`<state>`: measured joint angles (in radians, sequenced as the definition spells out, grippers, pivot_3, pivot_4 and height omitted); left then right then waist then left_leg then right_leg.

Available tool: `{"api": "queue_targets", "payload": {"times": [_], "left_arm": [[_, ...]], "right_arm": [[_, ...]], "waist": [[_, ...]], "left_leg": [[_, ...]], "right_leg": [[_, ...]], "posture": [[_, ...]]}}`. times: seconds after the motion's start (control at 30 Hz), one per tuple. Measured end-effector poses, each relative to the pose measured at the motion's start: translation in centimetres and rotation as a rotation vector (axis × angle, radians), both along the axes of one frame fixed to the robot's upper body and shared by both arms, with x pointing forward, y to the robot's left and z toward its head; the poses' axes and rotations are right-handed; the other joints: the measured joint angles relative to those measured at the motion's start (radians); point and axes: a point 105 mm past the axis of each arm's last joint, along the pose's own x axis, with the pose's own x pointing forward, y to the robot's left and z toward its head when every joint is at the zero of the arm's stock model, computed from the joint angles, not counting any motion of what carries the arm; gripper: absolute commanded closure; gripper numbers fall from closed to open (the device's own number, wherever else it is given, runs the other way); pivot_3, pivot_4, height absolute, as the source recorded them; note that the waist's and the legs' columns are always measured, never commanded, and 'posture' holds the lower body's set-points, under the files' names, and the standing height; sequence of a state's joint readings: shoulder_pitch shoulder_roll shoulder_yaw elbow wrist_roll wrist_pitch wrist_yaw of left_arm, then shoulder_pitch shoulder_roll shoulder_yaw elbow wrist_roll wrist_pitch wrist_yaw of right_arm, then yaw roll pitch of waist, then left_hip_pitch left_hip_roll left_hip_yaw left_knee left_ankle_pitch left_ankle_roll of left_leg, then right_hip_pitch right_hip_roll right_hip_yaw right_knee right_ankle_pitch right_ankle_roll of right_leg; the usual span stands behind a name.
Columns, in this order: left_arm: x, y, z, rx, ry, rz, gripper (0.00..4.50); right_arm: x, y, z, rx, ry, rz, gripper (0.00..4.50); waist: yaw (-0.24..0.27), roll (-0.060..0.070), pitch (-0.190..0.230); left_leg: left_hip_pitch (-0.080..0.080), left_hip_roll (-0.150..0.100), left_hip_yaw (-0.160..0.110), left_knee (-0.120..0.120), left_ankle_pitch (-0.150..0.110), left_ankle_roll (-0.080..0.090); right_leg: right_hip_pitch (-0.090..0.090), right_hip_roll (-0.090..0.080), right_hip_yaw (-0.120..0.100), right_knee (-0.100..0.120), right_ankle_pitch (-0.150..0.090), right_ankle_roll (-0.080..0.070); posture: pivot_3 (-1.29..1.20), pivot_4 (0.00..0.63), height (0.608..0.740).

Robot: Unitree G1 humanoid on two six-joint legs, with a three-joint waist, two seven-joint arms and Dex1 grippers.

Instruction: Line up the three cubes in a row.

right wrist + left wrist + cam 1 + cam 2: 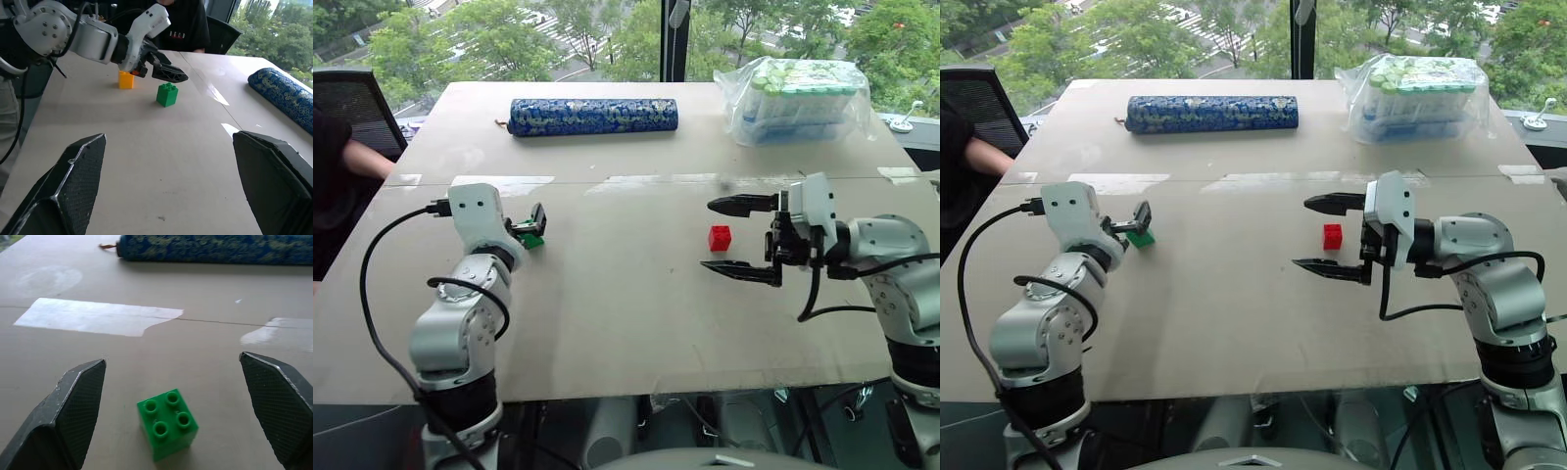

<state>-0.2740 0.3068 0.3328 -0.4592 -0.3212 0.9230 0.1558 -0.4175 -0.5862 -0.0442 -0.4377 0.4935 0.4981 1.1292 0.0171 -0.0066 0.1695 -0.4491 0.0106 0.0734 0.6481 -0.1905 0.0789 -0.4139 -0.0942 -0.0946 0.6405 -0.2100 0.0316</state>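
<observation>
The green cube (167, 423) sits on the table between the fingers of my open left gripper (171, 360), touching neither. In the head views it (531, 239) lies just under the left gripper (534, 223). The red cube (720, 238) stands alone right of centre. My right gripper (707, 235) points left with its jaws wide open and nothing held; it appears raised, with the red cube showing between its fingers. In the right wrist view the yellow cube (126, 79) stands close behind the left gripper (168, 73), a little apart from the green cube (167, 94).
A long blue patterned roll (593, 117) lies across the far side of the table. A plastic bag of bottles (798, 98) stands at the far right. A person (342, 162) sits by the left edge next to a black chair. White tape patches mark the table seam (636, 181).
</observation>
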Motion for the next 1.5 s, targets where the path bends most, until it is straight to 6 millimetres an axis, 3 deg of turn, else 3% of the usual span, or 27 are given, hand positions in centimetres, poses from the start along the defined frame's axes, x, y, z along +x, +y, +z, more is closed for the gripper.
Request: {"api": "queue_targets", "payload": {"times": [0.17, 0.37, 0.47, 0.63, 0.87, 1.0, 1.07, 1.1, 1.13, 1.17, 1.27, 1.37, 1.5], "left_arm": [[0.3, -0.4, -2.0, -0.048, 0.071, 0.062, 0.00], [1.2, -0.2, -3.0, -0.059, 0.103, 0.077, 0.00], [1.8, -0.5, -3.8, -0.068, 0.112, 0.070, 0.92], [2.3, -1.0, -3.5, -0.042, 0.079, 0.034, 3.23], [2.4, -0.7, -3.2, 0.026, 0.087, -0.099, 3.20], [3.6, -5.0, -1.7, 0.033, 0.038, -0.485, 3.20], [3.1, -9.5, -0.2, 0.016, -0.001, -0.883, 3.20], [3.0, -9.8, -0.1, 0.016, -0.003, -0.908, 3.20], [2.4, -11.2, 0.1, 0.062, -0.003, -1.088, 3.20], [1.5, -12.4, -0.4, 0.132, 0.026, -1.290, 3.20], [1.2, -13.5, -2.0, 0.218, 0.101, -1.563, 3.20], [2.1, -14.4, -3.1, 0.288, 0.140, -1.685, 3.20], [3.9, -16.2, -3.2, 0.395, 0.143, -1.777, 3.20]], "right_arm": [[-0.3, -0.5, 0.7, 0.008, -0.024, 0.007, 0.25], [-0.2, -0.6, 1.0, 0.007, -0.052, -0.003, 0.25], [-0.2, -0.7, 1.1, 0.010, -0.063, -0.013, 0.21], [-0.1, -1.1, 0.8, 0.003, -0.054, -0.039, 0.21], [-0.3, -1.9, 0.6, 0.008, -0.052, -0.103, 0.21], [-0.4, -2.4, 0.1, 0.044, -0.022, -0.177, 0.21], [-0.5, -3.0, -0.6, 0.061, 0.023, -0.228, 0.21], [-0.5, -3.0, -0.7, 0.062, 0.027, -0.231, 0.21], [-0.7, -3.5, -1.2, 0.057, 0.049, -0.256, 0.21], [-1.0, -4.3, -2.0, 0.034, 0.079, -0.289, 0.21], [-1.4, -5.6, -3.0, 0.012, 0.115, -0.348, 0.21], [-2.2, -6.2, -3.1, 0.014, 0.124, -0.373, 0.21], [-3.3, -6.6, -3.0, 0.015, 0.128, -0.399, 0.21]], "waist": [[0.000, -0.003, 0.001], [0.000, -0.004, 0.001], [0.001, -0.006, 0.003], [0.001, -0.006, 0.003], [0.001, -0.007, 0.003], [0.011, -0.007, 0.003], [0.015, -0.007, 0.003], [0.015, -0.007, 0.003], [0.014, -0.007, 0.003], [0.016, -0.006, 0.003], [0.024, -0.005, 0.003], [0.025, -0.006, 0.004], [0.028, -0.006, 0.004]], "left_leg": [[0.000, 0.000, 0.000, 0.000, 0.000, 0.000], [0.000, 0.000, 0.000, 0.000, 0.000, 0.000], [-0.001, 0.000, -0.001, 0.000, 0.000, 0.000], [-0.001, 0.000, -0.001, 0.000, 0.000, 0.000], [-0.001, 0.000, -0.001, -0.001, 0.000, 0.000], [-0.003, 0.000, -0.001, -0.001, 0.000, 0.000], [-0.003, 0.000, 0.001, -0.001, 0.000, 0.000], [-0.003, 0.000, 0.002, -0.001, 0.000, 0.000], [-0.003, 0.000, 0.003, -0.002, -0.001, 0.000], [-0.003, -0.001, 0.003, -0.003, -0.001, 0.000], [-0.004, 0.000, 0.003, -0.004, -0.001, 0.001], [-0.005, 0.000, 0.002, -0.004, -0.001, 0.001], [-0.010, 0.000, -0.001, 0.001, 0.000, 0.008]], "right_leg": [[0.000, 0.000, -0.001, 0.000, 0.000, 0.000], [0.000, 0.000, -0.001, 0.000, 0.000, 0.000], [0.000, -0.001, -0.001, 0.000, 0.000, -0.001], [0.000, -0.002, -0.001, -0.001, 0.000, -0.001], [-0.002, -0.003, -0.002, -0.001, 0.000, -0.001], [-0.002, -0.007, -0.006, -0.002, 0.000, -0.001], [-0.003, -0.011, -0.011, -0.004, 0.000, -0.001], [-0.003, -0.012, -0.012, -0.004, 0.000, -0.001], [-0.003, -0.013, -0.013, -0.004, 0.000, -0.001], [-0.003, -0.013, -0.015, -0.006, 0.000, -0.001], [-0.003, -0.013, -0.018, -0.007, 0.000, -0.001], [-0.003, -0.013, -0.020, -0.007, 0.000, 0.000], [-0.003, -0.011, -0.027, -0.008, -0.001, 0.003]], "posture": [[0.00, 0.150, 0.740], [0.00, 0.150, 0.740], [0.00, 0.150, 0.740], [0.00, 0.150, 0.740], [0.00, 0.150, 0.740], [0.00, 0.150, 0.740], [0.00, 0.150, 0.740], [0.00, 0.150, 0.740], [0.00, 0.150, 0.740], [0.00, 0.150, 0.740], [0.00, 0.150, 0.740], [0.00, 0.150, 0.740], [0.00, 0.150, 0.740]]}}
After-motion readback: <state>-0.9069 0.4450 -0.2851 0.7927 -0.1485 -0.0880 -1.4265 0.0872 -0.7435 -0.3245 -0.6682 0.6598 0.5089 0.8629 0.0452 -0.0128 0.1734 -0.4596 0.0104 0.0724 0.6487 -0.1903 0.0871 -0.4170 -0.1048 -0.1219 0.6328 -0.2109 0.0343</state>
